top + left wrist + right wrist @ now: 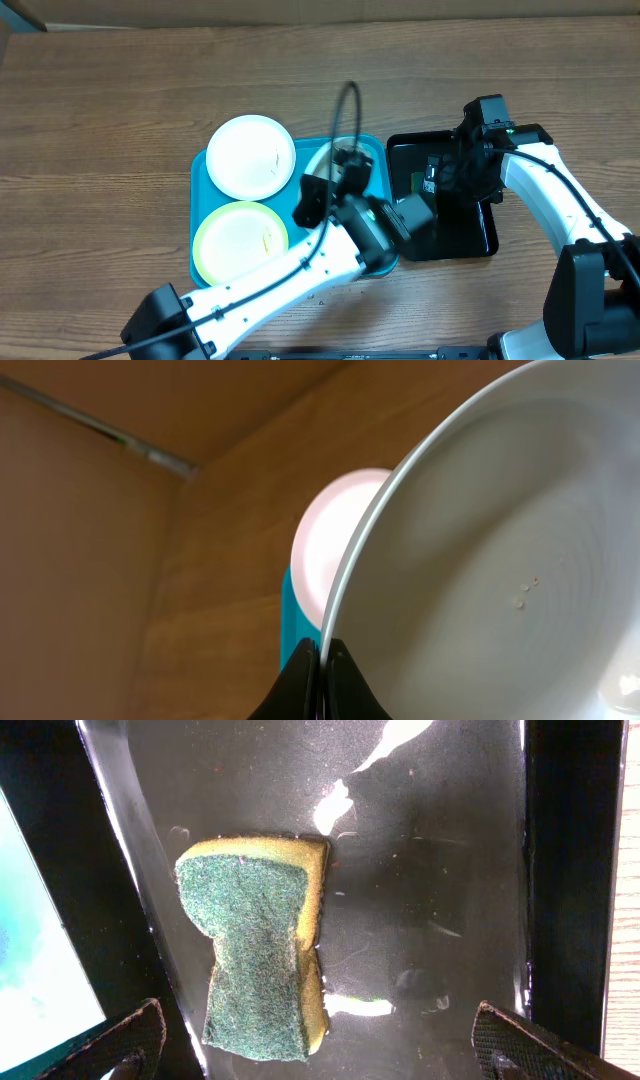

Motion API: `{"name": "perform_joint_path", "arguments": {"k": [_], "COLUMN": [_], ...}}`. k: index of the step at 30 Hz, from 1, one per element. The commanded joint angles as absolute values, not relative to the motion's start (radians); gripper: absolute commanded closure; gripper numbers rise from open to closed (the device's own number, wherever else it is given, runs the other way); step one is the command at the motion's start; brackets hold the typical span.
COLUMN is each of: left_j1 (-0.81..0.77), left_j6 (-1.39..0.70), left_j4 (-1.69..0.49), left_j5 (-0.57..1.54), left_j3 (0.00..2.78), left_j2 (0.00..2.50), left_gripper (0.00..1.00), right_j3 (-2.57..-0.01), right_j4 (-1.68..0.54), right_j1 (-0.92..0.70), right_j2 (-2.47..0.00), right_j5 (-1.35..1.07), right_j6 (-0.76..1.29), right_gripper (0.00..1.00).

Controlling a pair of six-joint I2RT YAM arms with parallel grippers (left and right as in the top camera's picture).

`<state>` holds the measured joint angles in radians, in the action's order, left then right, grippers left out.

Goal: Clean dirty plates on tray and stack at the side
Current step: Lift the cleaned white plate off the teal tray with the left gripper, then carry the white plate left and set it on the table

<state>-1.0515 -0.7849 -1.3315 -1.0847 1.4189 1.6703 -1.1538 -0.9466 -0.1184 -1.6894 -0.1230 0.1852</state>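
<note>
Wood-grain table [100, 120] | turquoise tray [197, 195] | black tray [470, 235] | brown wall [80, 610]

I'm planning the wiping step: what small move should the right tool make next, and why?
Probably lower the right tool and close it on the sponge. The tool hangs open over the sponge, which lies on the black tray. Meanwhile the left tool grips a tilted white plate by its rim, and the plate shows small specks.
</note>
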Motion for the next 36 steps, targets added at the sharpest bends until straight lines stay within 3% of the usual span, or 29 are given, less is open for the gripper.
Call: {"name": "perform_joint_path", "arguments": {"k": [1,8,13,22,29,36], "left_j1": [-1.110,-1.129,-1.162,-1.195,-1.143,-0.864], "left_j6": [-0.892,-0.897,-0.877,-0.759,-0.804,-0.744], "left_j4": [-1.335,-1.336,-1.357,-1.358,-1.339,-1.254], "left_j5": [-1.208,-1.227,-1.377,-1.371,-1.206,-0.902], "left_j3": [1.444,1.444,1.445,1.444,1.444,1.445], "left_j2": [1.664,1.664,1.664,1.664,1.664,1.664], "left_gripper": [0.96,0.96,0.96,0.95,0.96,0.95], "right_j3": [-1.173,-1.173,-1.173,-1.173,-1.173,-1.173], "right_j4": [-0.944,-0.944,-0.944,-0.944,-0.944,-0.944], "right_j1": [-0.115,-0.115,-0.115,-0.115,-0.115,-0.115], "right_j2": [-1.676,-1.676,-1.676,-1.676,-1.676,-1.676], "right_j5": [-0.113,-0.113,-0.113,-0.113,-0.113,-0.113], "right_j6": [0.186,0.186,0.186,0.186,0.186,0.186], "right_gripper": [0.00,0.00,0.00,0.00,0.00,0.00]}}
